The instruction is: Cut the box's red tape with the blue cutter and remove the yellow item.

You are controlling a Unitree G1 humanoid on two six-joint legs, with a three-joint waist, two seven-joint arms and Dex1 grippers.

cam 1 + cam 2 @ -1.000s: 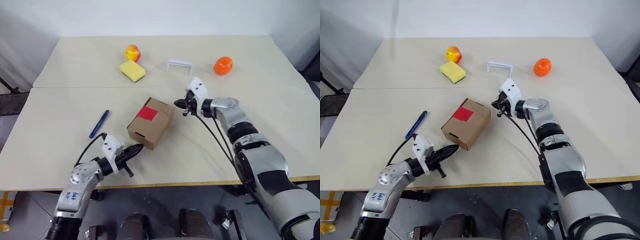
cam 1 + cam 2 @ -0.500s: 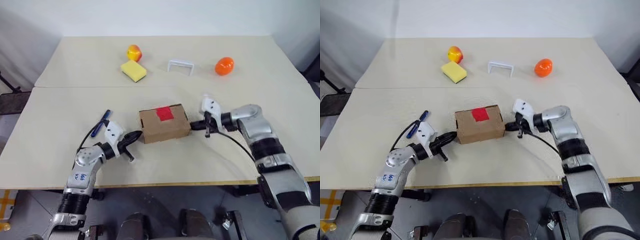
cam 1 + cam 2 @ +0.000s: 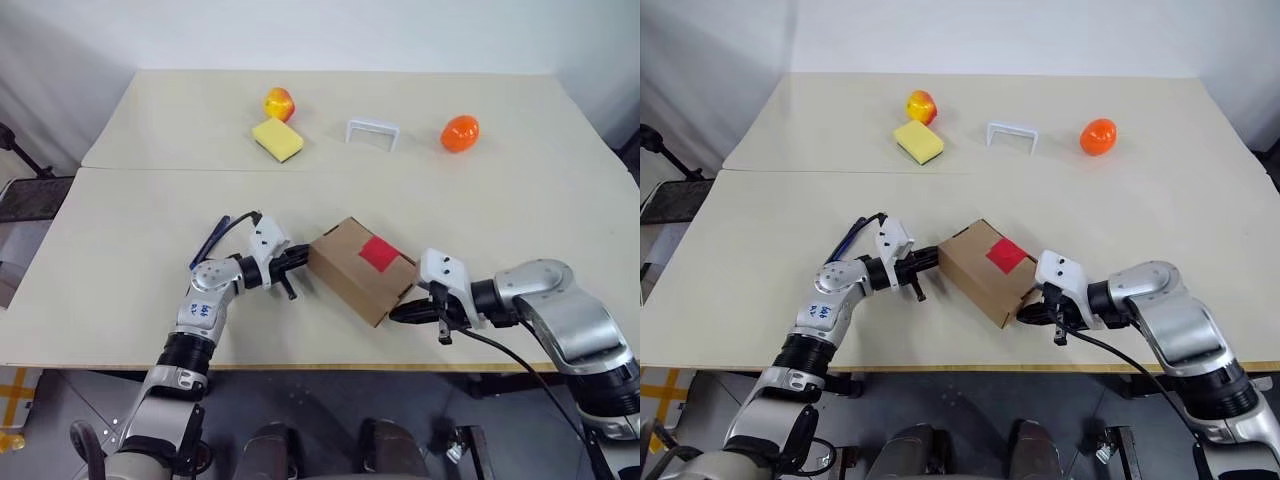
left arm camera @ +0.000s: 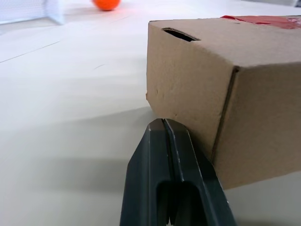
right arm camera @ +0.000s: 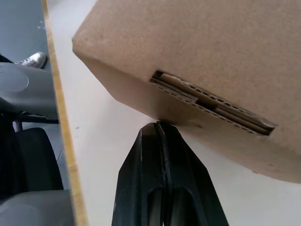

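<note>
Box [image 3: 362, 270] sits at centre frame in the head views, near the table's [image 3: 120, 260] front edge, skewed: long axis runs upper left to lower right. Red tape [image 3: 379, 253] uncut on the top flap seam, so the lid is sealed. Slot side faces lower right, toward the right gripper [image 3: 395, 314]; no sign of the yellow item, presumably inside.

Both grippers closed, gripping nothing. Left gripper [image 3: 300, 258] has its closed tips against the box's upper-left end; the right one's tips touch the bottom edge just under the slot. Reads as 2-sided nudging to turn the box clockwise, not a grasp.

Blue cutter [image 3: 210, 243] lies left of centre, mostly visible beside the left forearm, long axis roughly lower left to upper right. Not picked up.

To do this step well: push low and slow, keep the opposing tips balanced so the box rotates without tipping or sliding off the front edge. Stop with the tape seam reachable for a cutter stroke.

Upper frame: apple [image 3: 279, 103], yellow sponge [image 3: 277, 139], white bracket [image 3: 372, 131], orange fruit [image 3: 459, 132].
</note>
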